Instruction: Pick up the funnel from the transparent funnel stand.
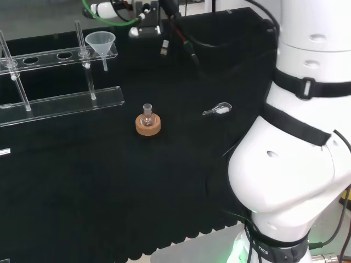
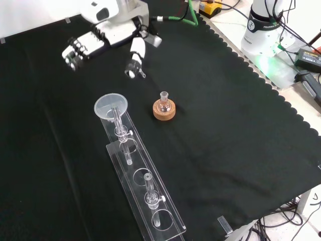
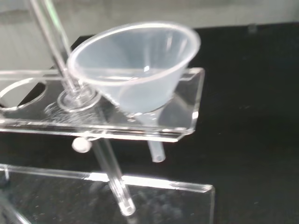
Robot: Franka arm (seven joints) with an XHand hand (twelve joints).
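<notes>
Front view: robot hand [image 2: 93,42] hangs at upper left of frame, fingers [image 2: 134,60] relaxed and spread, holding nothing. Clear funnel [image 2: 111,107] sits below it in frame, centre-left, in the end hole of a see-through stand [image 2: 145,193] that runs toward bottom centre. Funnel upright, wide mouth up, stem [image 3: 156,151] pointing down through the rack plate. Hand near but apart from funnel. Small flask on cork ring [image 2: 164,111] just right of funnel. Black cloth surface [image 2: 241,140] under everything. Next move, I'd judge: drop toward funnel rim.
</notes>
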